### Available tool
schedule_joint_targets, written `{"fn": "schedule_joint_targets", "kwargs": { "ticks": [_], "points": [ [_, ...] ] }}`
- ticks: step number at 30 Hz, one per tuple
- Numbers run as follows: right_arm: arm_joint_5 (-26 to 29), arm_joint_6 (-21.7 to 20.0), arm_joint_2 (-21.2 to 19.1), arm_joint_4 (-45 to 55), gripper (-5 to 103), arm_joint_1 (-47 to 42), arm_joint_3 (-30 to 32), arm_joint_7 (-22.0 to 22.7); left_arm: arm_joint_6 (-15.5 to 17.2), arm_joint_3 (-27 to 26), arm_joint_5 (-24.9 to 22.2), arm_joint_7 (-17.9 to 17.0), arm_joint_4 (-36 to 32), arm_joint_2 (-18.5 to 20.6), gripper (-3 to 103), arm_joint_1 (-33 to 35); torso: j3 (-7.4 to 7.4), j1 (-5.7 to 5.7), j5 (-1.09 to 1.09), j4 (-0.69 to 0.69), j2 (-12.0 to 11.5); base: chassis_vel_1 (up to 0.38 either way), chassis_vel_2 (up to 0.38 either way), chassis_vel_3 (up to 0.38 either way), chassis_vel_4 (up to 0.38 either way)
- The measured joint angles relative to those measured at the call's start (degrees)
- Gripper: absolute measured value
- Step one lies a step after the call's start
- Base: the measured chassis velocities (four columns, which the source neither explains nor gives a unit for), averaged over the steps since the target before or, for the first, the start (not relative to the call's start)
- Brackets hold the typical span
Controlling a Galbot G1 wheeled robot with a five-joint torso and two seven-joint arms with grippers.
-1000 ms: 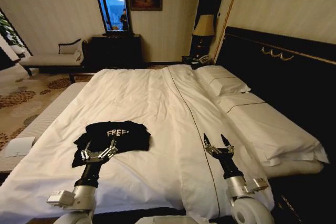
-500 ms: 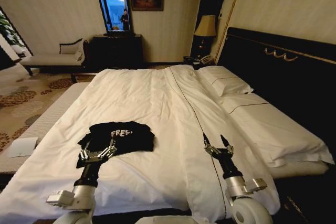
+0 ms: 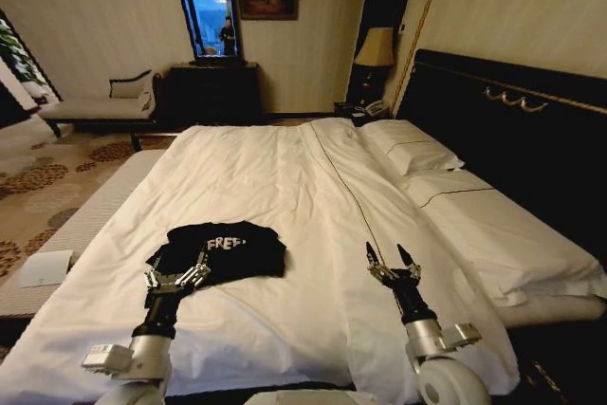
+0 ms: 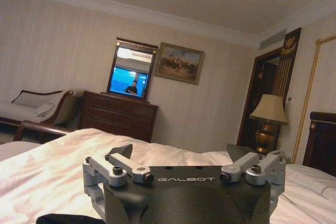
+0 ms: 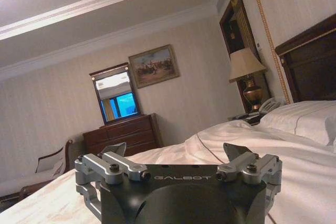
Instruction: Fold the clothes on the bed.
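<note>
Black T-shirt lying bunched on the white duvet near the foot of the bed, on the robot's left side, "FREE" lettering facing up, sleeves and hem rumpled rather than spread flat. Left hand hovering just at the shirt's near edge, fingers spread open, holding nothing. Right hand also open and empty, over bare duvet well apart from the shirt, beside the dark seam line. Judged step: approach before first grasp; folding not yet started. Next move likely calls for lowering left hand onto the near hem or a sleeve and pinching only shirt fabric, not duvet beneath. Risk: soft fabric dragging or bunching further.
</note>
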Motion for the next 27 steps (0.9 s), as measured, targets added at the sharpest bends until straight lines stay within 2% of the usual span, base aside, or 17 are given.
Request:
{"fn": "schedule_joint_targets", "kwargs": {
  "ticks": [27],
  "points": [
    [-0.5,0.8,0.6,0.2,100,-0.4,-0.6,-0.8,-0.2,-0.4,-0.1,-0.1,-0.6,0.1,100,0.5,0.00,0.00,0.00,0.00,0.0,0.102,0.102,-0.098,-0.098]
  ]
}}
